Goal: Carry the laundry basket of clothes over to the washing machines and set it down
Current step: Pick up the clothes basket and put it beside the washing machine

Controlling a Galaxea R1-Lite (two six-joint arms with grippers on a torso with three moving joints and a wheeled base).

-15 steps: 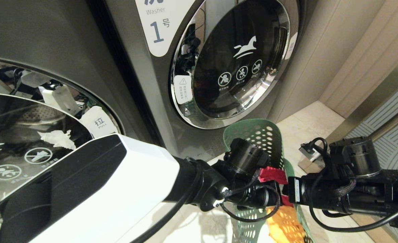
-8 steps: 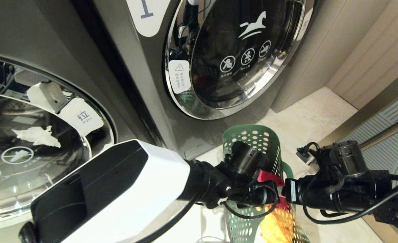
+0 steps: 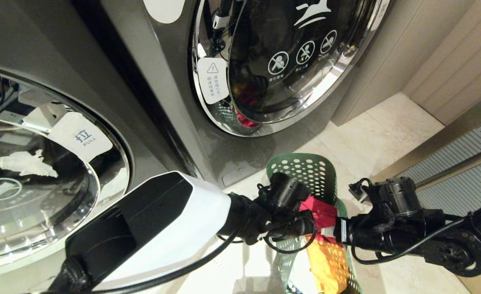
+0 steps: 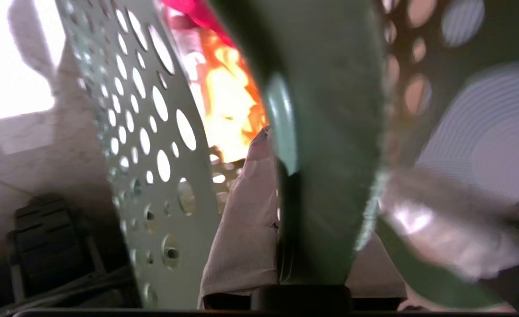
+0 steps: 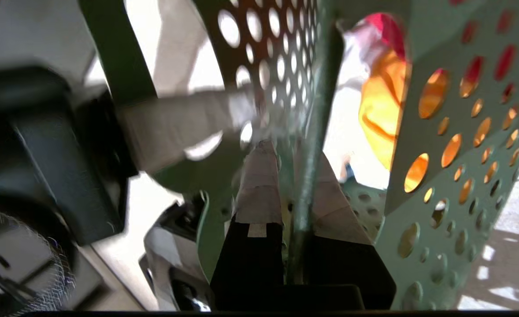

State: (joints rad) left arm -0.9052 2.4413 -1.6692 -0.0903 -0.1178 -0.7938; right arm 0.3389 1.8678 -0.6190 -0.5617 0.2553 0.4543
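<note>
The green laundry basket (image 3: 306, 171) hangs low in the middle of the head view, between my two arms and just in front of the washing machines (image 3: 175, 122). Its bottom is out of view. Pink-red (image 3: 320, 214) and yellow-orange (image 3: 326, 261) clothes lie inside it. My left gripper (image 3: 301, 226) is shut on the basket's near-left rim; in the left wrist view the rim (image 4: 325, 176) fills the space beside a taped finger (image 4: 242, 220). My right gripper (image 3: 340, 230) is shut on the opposite rim, which runs between its taped fingers (image 5: 259, 185) by the holed wall (image 5: 453, 176).
Two chrome-ringed washer doors (image 3: 273, 61) (image 3: 40, 183) stand close ahead, the left one with a white scrap (image 3: 20, 163) behind its glass. Beige tiled floor (image 3: 379, 134) lies in front of the right washer. A beige panelled wall (image 3: 448, 61) and a metal strip (image 3: 448, 163) close the right side.
The whole head view has tipped downward, so the washers have slid up in the picture and more floor shows. Both arms and the basket sit lower against the washers. Both grips are unchanged.
</note>
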